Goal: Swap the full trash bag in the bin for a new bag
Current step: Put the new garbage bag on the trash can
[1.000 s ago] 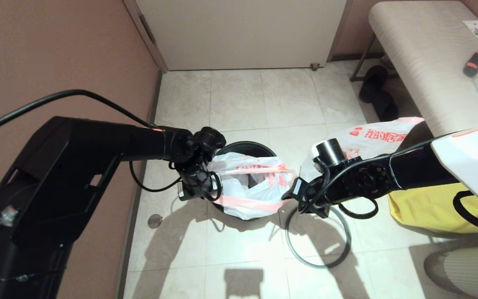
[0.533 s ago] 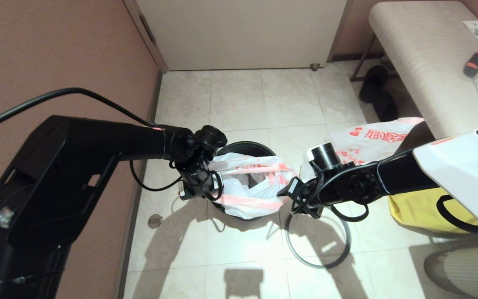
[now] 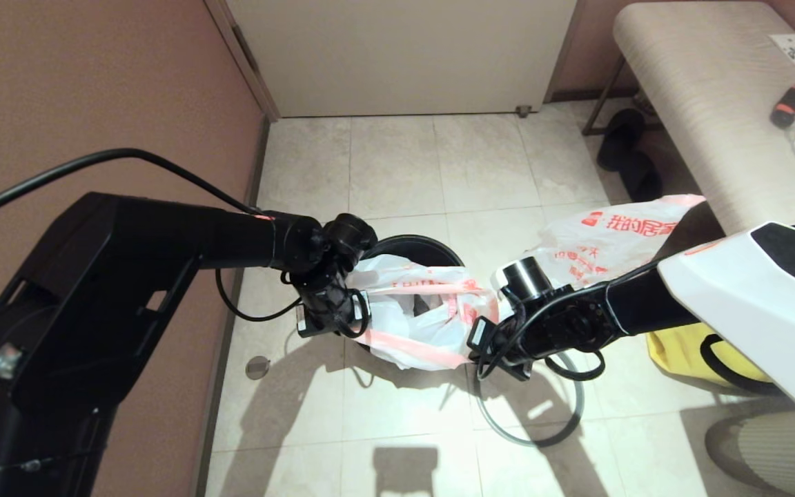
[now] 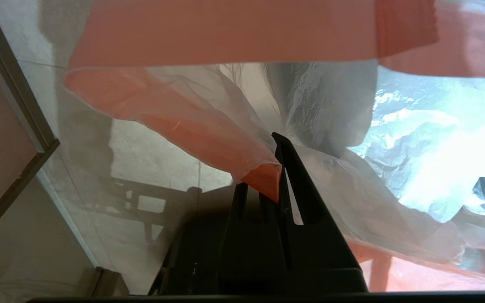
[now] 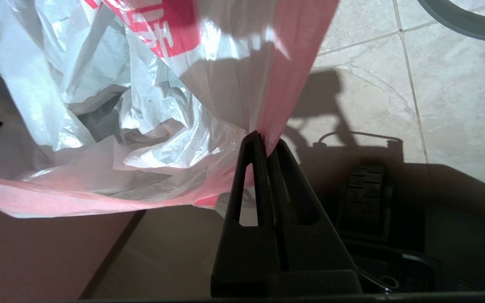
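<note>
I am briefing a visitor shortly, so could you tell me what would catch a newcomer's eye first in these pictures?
The thin white plastic bag with a pink-red edge stretched over the small round black bin at centre, pinched on either side by the left end effector and right end effector. Next, the printed white bag behind the right arm and the thin grey hoop lying on the tiles.

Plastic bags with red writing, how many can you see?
2. One bag sits in the black bin, pinched by both pincers. The other lies on the floor by the bench.
</note>
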{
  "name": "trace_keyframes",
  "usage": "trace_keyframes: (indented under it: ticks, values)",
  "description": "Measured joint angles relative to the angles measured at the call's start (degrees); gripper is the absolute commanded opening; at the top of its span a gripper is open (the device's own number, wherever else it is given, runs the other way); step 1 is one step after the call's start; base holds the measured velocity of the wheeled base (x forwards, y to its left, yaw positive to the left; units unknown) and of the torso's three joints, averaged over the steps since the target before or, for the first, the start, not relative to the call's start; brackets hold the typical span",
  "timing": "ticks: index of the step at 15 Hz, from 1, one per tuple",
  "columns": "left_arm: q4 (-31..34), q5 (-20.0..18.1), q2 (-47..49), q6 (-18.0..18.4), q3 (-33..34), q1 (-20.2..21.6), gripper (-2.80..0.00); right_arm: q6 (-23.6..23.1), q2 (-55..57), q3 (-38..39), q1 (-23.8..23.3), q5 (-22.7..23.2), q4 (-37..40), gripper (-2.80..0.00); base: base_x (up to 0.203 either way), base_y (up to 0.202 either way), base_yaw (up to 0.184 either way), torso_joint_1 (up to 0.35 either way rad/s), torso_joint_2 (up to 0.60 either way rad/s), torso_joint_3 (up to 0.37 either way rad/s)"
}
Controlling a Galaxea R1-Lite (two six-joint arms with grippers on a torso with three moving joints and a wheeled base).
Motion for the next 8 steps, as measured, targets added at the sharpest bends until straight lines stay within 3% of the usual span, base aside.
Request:
trace_keyframes:
  ticks: [2,8]
  values:
    - [0.0,-0.5,0.0,0.8,0.8,0.0,-2.8,-2.2,1.3,-0.2,0.4,0.0,-0.1,-2.8,0.0,0.0,0.0,0.0,0.0,0.0]
    - [-0.2,-1.3,-1.4,1.6,7.6,0.7,-2.8,-2.8,3.0,-1.0,1.5,-1.1,-0.3,-2.8,0.0,0.0,0.0,0.0,0.0,0.0]
